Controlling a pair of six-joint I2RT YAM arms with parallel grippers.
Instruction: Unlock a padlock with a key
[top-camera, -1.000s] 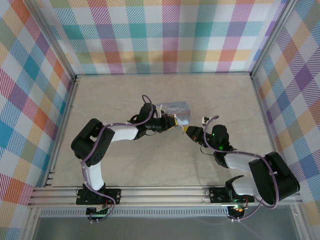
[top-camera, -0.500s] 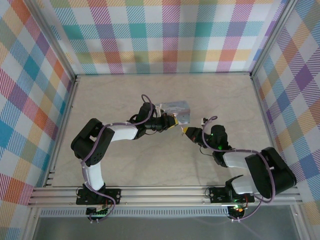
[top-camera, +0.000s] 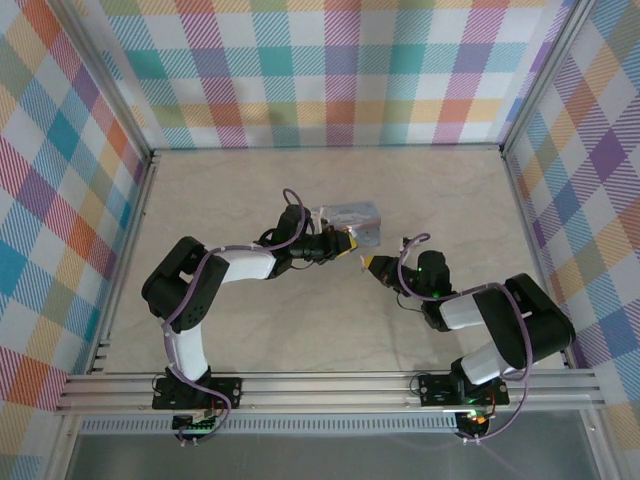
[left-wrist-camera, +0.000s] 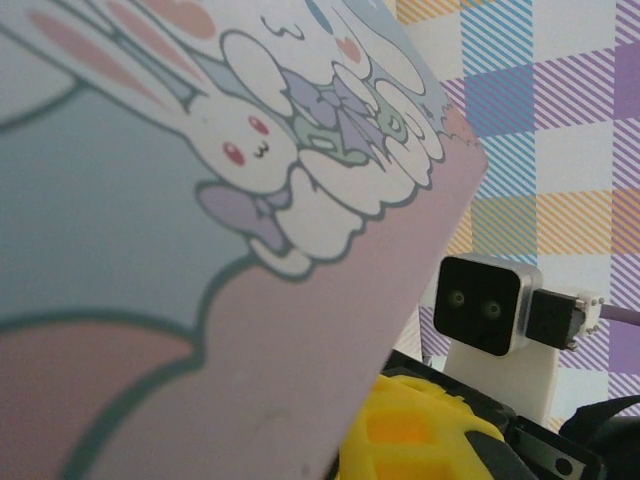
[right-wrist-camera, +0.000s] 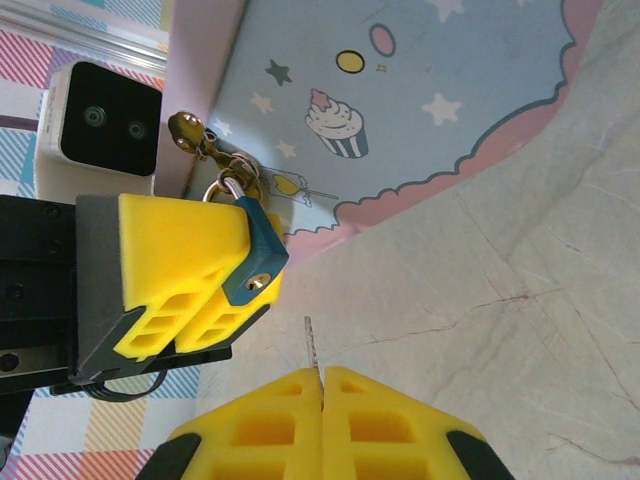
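One padlock (right-wrist-camera: 255, 262), one key (right-wrist-camera: 310, 343), one pale blue tin (right-wrist-camera: 430, 100); two grippers, namely one left gripper (top-camera: 349, 243) and one right gripper (right-wrist-camera: 322, 376); one table (top-camera: 220, 190)

So the whole setup is sitting inside a little booth. A pastel plaid back wall (top-camera: 330, 70) is running across the far side, and matching plaid is covering the left wall (top-camera: 50, 200) and the right wall (top-camera: 590, 180). Aluminium posts (top-camera: 105, 75) are framing the corners where the walls meet. The tabletop (top-camera: 450, 190) is showing a beige marble look, with thin dark veins coming through up close. Silver rails (top-camera: 330, 385) are lining the near edge, with a grey strip (top-camera: 330, 450) lying below them. Soft, even light is falling over everything.
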